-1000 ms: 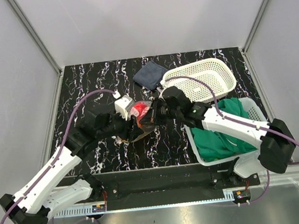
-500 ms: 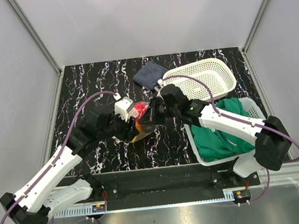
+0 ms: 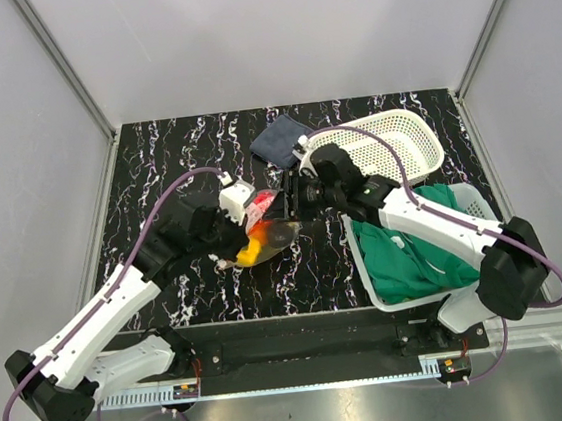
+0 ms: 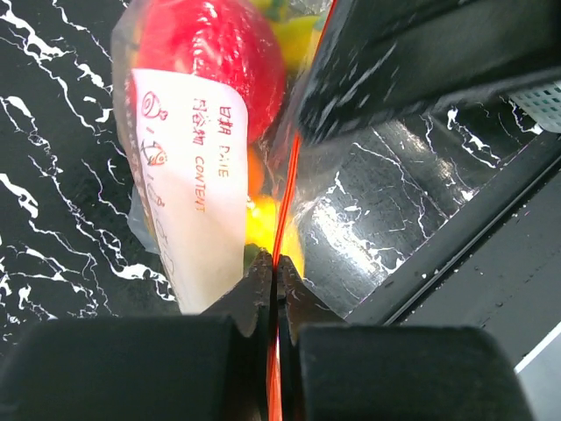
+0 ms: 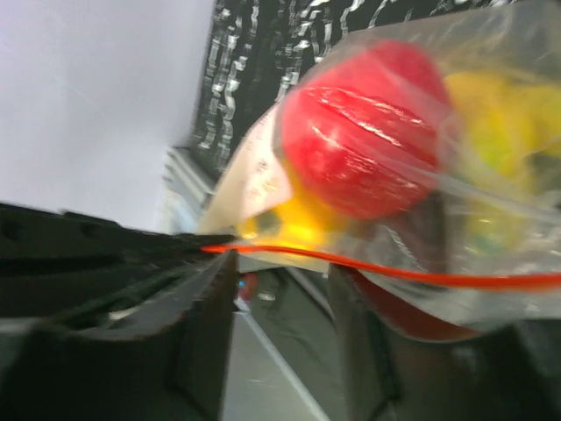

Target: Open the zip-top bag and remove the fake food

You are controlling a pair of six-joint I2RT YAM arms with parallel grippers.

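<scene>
We see the counter (image 3: 155, 163) black with white marble veins. Between our black left hand (image 4: 273, 285) and black right hand (image 5: 285, 267), the clear zip-top bag (image 5: 478, 219) carries a red-orange strip (image 4: 286, 193) and a white label (image 4: 188, 202) printed red, over red and yellow fake food (image 5: 359, 132).

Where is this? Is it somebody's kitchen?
Probably not. It looks like a robot practice booth. A left arm and a right arm are bolted at the edge of a black marbled table, plain grey walls box it in, and the bag holds only toy food.
</scene>
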